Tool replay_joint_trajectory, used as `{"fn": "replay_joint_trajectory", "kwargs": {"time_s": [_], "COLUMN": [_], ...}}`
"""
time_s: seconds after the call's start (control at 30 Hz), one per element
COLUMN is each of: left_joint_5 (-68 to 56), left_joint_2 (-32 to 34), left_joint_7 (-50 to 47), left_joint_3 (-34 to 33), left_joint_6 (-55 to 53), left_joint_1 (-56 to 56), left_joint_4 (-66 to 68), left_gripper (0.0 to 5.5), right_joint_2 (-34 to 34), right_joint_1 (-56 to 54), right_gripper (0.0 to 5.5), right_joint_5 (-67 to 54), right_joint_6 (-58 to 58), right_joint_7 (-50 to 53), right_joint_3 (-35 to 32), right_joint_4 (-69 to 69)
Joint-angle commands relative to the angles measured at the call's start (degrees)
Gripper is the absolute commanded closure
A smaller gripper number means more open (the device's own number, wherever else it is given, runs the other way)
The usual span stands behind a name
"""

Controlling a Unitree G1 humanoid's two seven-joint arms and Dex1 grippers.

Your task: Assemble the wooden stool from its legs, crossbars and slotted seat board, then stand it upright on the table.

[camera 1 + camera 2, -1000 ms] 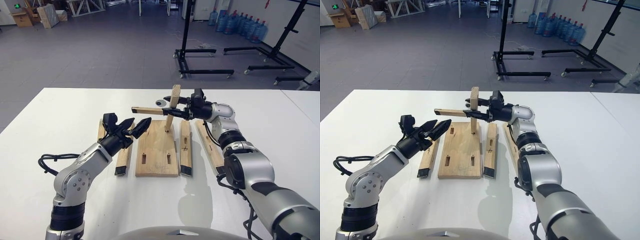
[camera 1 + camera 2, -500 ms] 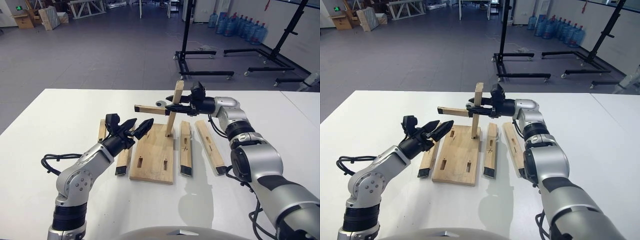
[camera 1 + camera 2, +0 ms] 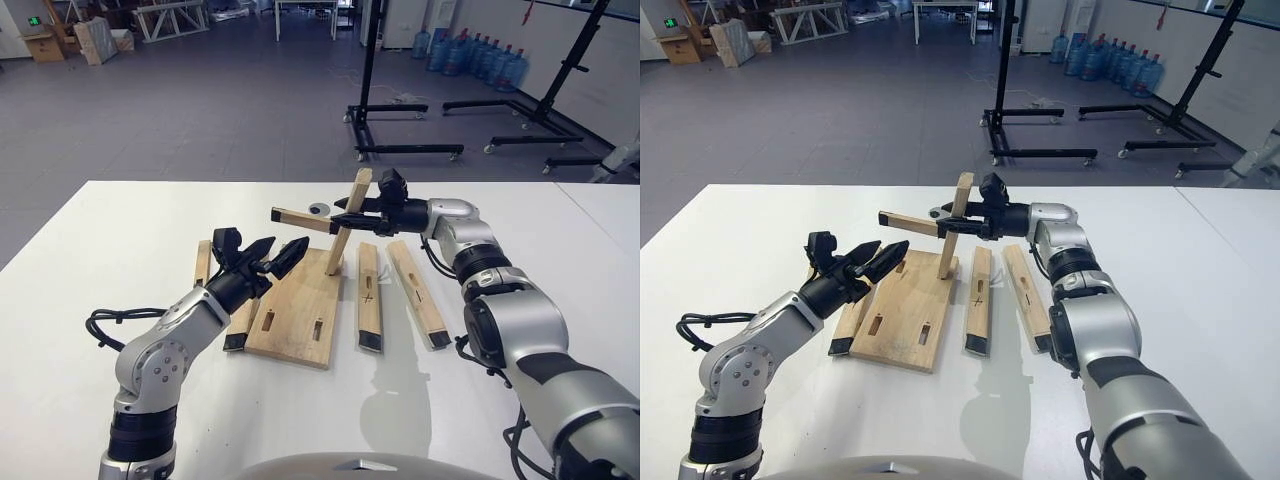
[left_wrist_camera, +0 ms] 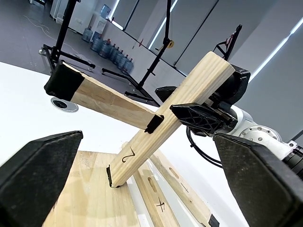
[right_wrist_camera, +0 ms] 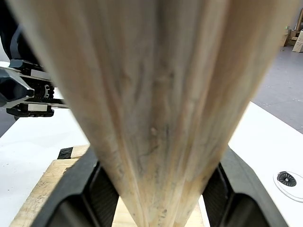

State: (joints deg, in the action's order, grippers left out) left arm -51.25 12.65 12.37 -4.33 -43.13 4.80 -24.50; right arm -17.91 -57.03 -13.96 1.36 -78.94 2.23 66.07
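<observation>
The left end effector point(image 3: 280, 252) is hovering with its fingers spread wide, just above the left edge of the flat, pale wooden slotted seat board point(image 3: 295, 318), which is lying on the white desk point(image 3: 90, 260). The right end effector point(image 3: 345, 212) is clamping a tilted pale wooden leg point(image 3: 340, 245) joined to a black-tipped wooden crossbar point(image 3: 300, 219), and the leg's foot is resting on the board below it.

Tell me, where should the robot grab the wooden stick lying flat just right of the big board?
Grab the stick near its middle, coming straight down from above. It lies flat on the table, so nothing fits underneath. Pinch across its narrow width: there is a gap to the board on one side and to the next stick on the other.
</observation>
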Motion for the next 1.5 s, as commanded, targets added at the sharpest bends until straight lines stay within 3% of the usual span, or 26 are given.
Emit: {"fn": "replay_joint_trajectory", "kwargs": {"time_s": [0.03,0.47,0.5,0.87,1.0,1.07,1.2,1.27,1.37,1.5], "left_joint_5": [0.36,0.54,0.58,0.83,0.46,-0.68,-7.36,-11.28,-13.20,-13.00], "left_joint_2": [-0.16,-0.47,-0.47,-0.75,-0.33,-0.01,0.58,0.23,-1.33,-2.98], "left_joint_7": [-0.07,-0.18,-0.18,-0.18,-0.47,-0.88,-4.61,-8.29,-15.74,-20.72], "left_joint_3": [0.05,0.12,0.13,0.37,-0.81,-2.54,-8.40,-10.77,-14.78,-19.61], "left_joint_6": [-0.24,-0.31,-0.30,-0.42,-0.41,-0.48,-1.54,-1.35,1.45,4.73], "left_joint_1": [-0.56,-0.75,-0.82,-0.98,0.05,1.06,6.06,7.73,5.61,0.26], "left_joint_4": [-0.46,-0.62,-0.65,-0.75,-0.56,-0.75,-3.20,-4.94,-9.07,-10.64], "left_gripper": [0.45,0.45,0.45,0.45,0.45,0.45,0.45,0.45,0.45,0.45], "right_joint_2": [1.75,2.31,2.30,1.40,-3.73,-6.12,-12.53,-12.96,-9.64,-2.74], "right_joint_1": [5.22,6.12,6.14,5.37,5.34,6.19,18.85,28.44,41.35,45.95], "right_gripper": [3.44,3.44,3.08,1.18,0.88,0.88,0.88,0.88,0.88,0.88], "right_joint_5": [7.20,7.65,7.62,9.94,9.69,8.26,-3.21,-5.90,1.91,6.65], "right_joint_6": [-4.99,-7.36,-6.90,-4.88,-3.40,-5.15,-21.16,-30.00,-40.60,-54.97], "right_joint_7": [4.30,6.90,7.12,7.88,5.06,4.78,8.29,16.86,32.57,47.37], "right_joint_3": [4.62,5.47,5.39,3.08,1.57,0.02,-9.47,-15.36,-19.33,-18.53], "right_joint_4": [3.97,5.20,5.09,3.98,-0.94,-6.00,-40.73,-58.83,-79.01,-87.66]}}
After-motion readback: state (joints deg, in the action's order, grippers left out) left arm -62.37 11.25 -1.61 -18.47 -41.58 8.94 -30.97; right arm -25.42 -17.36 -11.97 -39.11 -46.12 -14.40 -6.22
